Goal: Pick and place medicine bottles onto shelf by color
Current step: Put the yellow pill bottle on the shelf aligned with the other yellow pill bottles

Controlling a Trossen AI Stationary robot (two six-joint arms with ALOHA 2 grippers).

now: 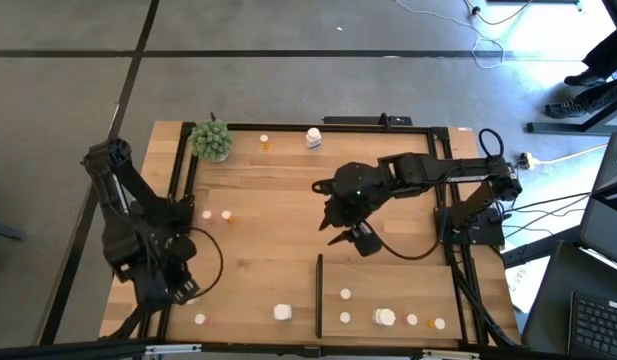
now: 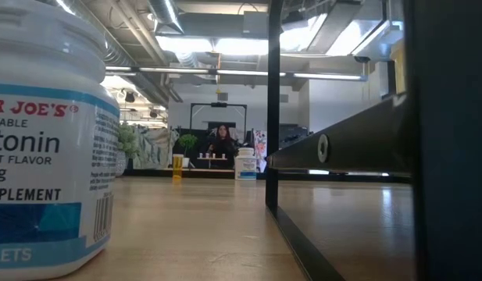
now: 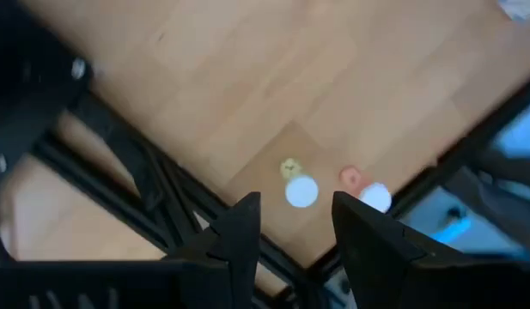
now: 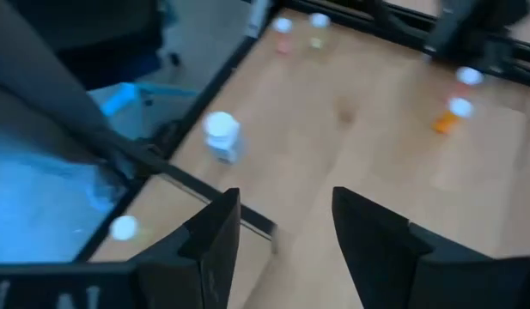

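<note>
Right gripper (image 1: 346, 236) open and empty, hung mid-table just beyond the shelf (image 1: 388, 270). Left gripper (image 3: 292, 225) parted, holding nothing, parked at the table's left edge. Five bottles on the shelf's near part; others scattered: two at left (image 1: 217, 214), three near (image 1: 282, 313), two far beside the green plant ball (image 1: 212, 139).

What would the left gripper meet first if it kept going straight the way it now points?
Probably bare tabletop. Between the left gripper's open fingers, a white-capped bottle stands closest to that line, near the table's edge, though depth is unclear.
</note>
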